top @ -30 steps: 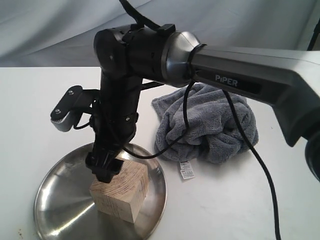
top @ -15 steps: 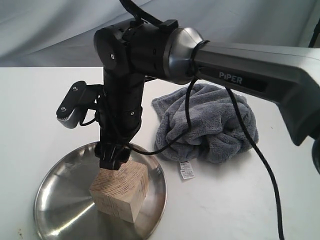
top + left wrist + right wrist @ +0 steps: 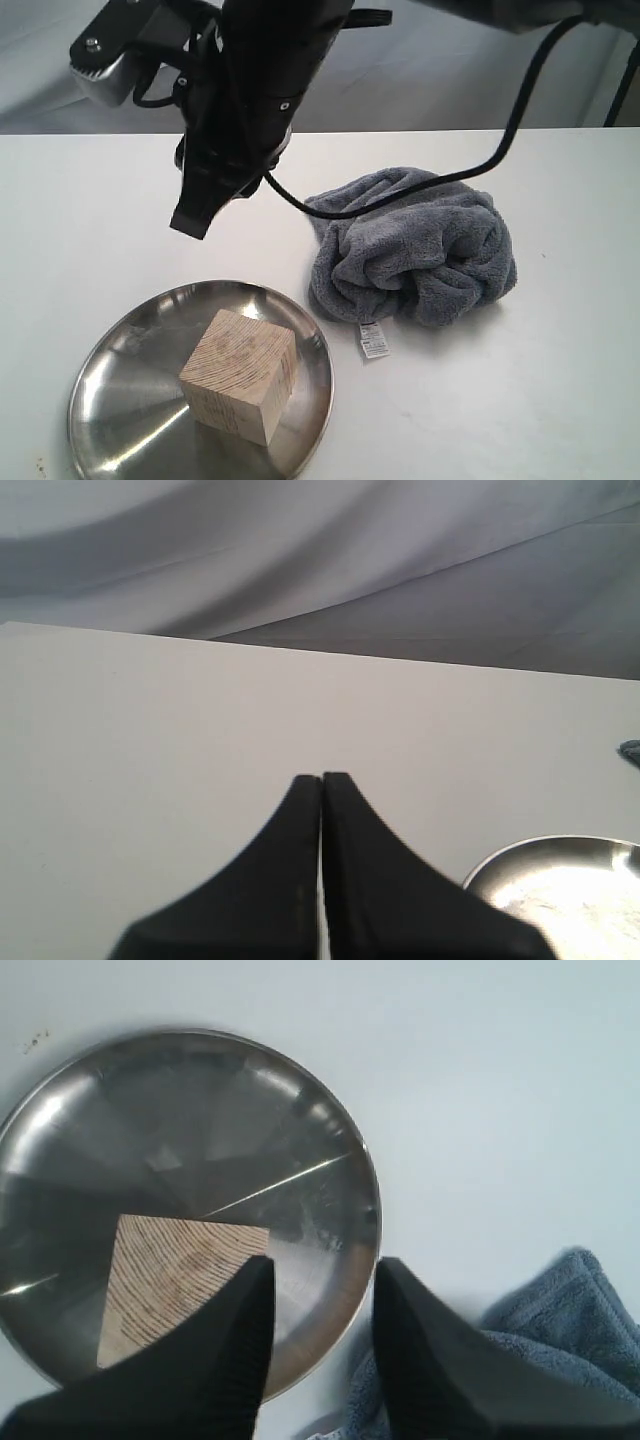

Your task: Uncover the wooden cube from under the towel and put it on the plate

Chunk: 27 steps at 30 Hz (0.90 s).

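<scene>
Just inside plate [image 3: 125, 395] rim: wooden cube [image 3: 238, 375].

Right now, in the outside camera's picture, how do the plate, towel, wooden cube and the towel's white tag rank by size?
1. plate, the largest. The plate sits nearer the camera and is cut off by the picture's edge.
2. towel
3. wooden cube
4. white tag, the smallest

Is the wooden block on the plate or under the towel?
On the plate. The wooden cube sits uncovered inside the plate, and the towel lies crumpled beside it.
</scene>
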Each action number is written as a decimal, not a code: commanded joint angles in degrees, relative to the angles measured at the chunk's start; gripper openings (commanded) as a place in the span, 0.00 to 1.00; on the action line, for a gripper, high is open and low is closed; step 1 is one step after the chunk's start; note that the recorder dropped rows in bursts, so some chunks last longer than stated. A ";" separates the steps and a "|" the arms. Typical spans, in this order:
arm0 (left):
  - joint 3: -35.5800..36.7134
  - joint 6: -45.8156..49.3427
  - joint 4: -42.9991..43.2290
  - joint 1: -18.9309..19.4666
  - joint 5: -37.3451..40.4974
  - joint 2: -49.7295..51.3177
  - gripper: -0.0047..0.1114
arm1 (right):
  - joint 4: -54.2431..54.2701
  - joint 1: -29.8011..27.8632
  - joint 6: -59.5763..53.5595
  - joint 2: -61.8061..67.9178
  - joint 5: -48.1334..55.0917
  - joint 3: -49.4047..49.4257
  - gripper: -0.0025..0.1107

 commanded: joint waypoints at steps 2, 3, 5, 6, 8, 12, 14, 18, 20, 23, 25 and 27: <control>0.26 -0.28 -0.46 0.10 -0.41 -0.29 0.06 | -1.12 -0.10 4.82 -1.13 2.59 0.01 0.61; 0.26 -0.28 -0.46 0.10 -0.41 -0.29 0.06 | -1.57 -0.10 5.62 -1.42 2.59 0.01 0.69; 0.26 -0.28 -0.46 0.10 -0.41 -0.29 0.06 | -1.96 -0.10 6.11 -2.84 3.36 0.01 0.82; 0.26 -0.28 -0.46 0.10 -0.41 -0.29 0.06 | -1.96 -0.10 6.24 -3.71 4.07 0.01 0.87; 0.26 -0.28 -0.46 0.10 -0.41 -0.29 0.06 | -2.09 -0.10 7.55 -5.67 4.16 0.01 0.90; 0.26 -0.28 -0.46 0.10 -0.41 -0.29 0.06 | -2.29 -0.10 10.16 -11.27 4.16 0.01 0.89; 0.26 -0.28 -0.46 0.10 -0.41 -0.29 0.06 | -3.45 -0.10 12.52 -14.91 4.16 0.01 0.89; 0.26 -0.28 -0.46 0.10 -0.41 -0.29 0.06 | -10.06 -0.10 19.57 -22.52 4.16 0.15 0.89; 0.26 -0.28 -0.46 0.10 -0.41 -0.29 0.06 | -15.01 -0.10 22.86 -26.89 4.16 1.30 0.89; 0.26 -0.28 -0.46 0.10 -0.41 -0.29 0.06 | -21.20 -0.10 26.36 -33.24 4.16 4.26 0.89; 0.26 -0.28 -0.46 0.10 -0.41 -0.29 0.06 | -25.15 -0.10 28.12 -37.80 4.16 6.76 0.89; 0.26 -0.28 -0.46 0.10 -0.41 -0.29 0.06 | -27.89 -0.10 28.90 -41.66 4.16 9.72 0.89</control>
